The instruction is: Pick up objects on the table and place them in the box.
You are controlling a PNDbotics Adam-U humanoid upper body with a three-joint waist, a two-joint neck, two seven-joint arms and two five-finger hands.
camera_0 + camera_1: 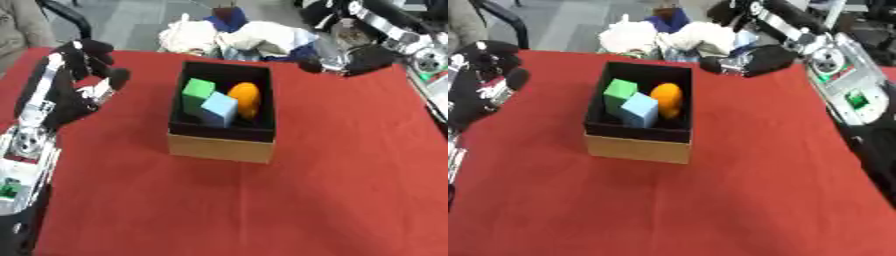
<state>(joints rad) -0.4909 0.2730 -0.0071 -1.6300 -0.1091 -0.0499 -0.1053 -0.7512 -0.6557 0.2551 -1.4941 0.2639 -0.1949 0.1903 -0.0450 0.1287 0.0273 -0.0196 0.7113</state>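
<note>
The box (223,142) stands near the middle of the red-covered desk (332,190), its long axis running away from the robot. Inside lie a green block (198,91), a light blue block (219,110) just in front of it and touching, and an orange rounded object (246,98) to their right. No loose object is visible on the red cloth. The left robot hand (74,80) hovers to the left of the box, clear of it, fingers loosely curled and holding nothing. The right robot hand (750,61) sits at the far edge of the desk, beyond the box's far right corner, next to a heap of white and blue cloth (680,35); whether its fingers are open or closed cannot be determined. Judgement: the right robot hand is nearer the cloth heap, the only candidate remaining.
</note>
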